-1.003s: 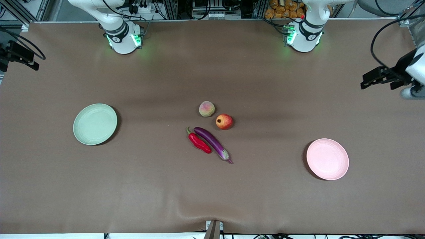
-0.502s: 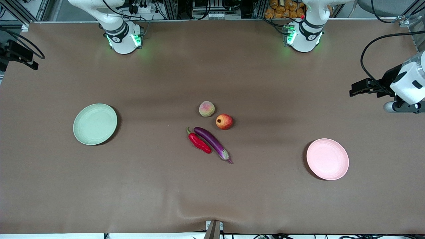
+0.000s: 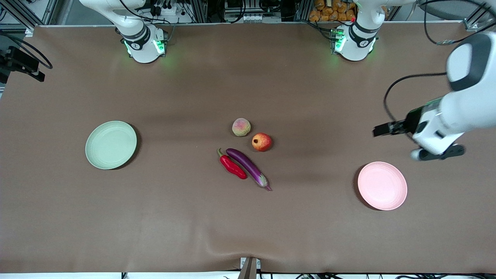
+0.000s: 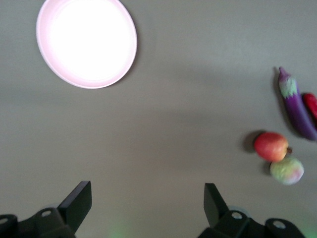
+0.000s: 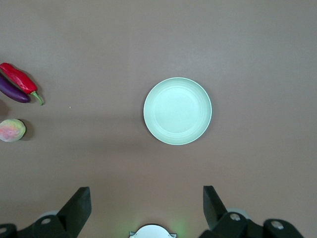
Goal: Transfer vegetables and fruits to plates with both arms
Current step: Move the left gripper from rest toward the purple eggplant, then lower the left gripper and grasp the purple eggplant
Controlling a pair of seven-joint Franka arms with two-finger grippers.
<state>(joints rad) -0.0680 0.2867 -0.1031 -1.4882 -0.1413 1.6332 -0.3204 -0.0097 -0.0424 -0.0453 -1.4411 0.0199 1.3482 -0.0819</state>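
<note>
Left gripper [image 4: 143, 201] empty, jaws wide — pink plate [image 3: 382, 186] nearby below.

Peach [image 3: 241, 127], pomegranate [image 3: 262, 142], chili pepper [image 3: 232, 166] and eggplant [image 3: 248, 165] cluster mid-tabletop [image 3: 248, 232], with the two fruits farther from the front camera. One plate [image 3: 111, 145] sits toward the right arm's end, another plate [image 3: 382, 186] toward the left arm's.

Brown table cover [image 3: 248, 224], wrinkled at front edge
</note>
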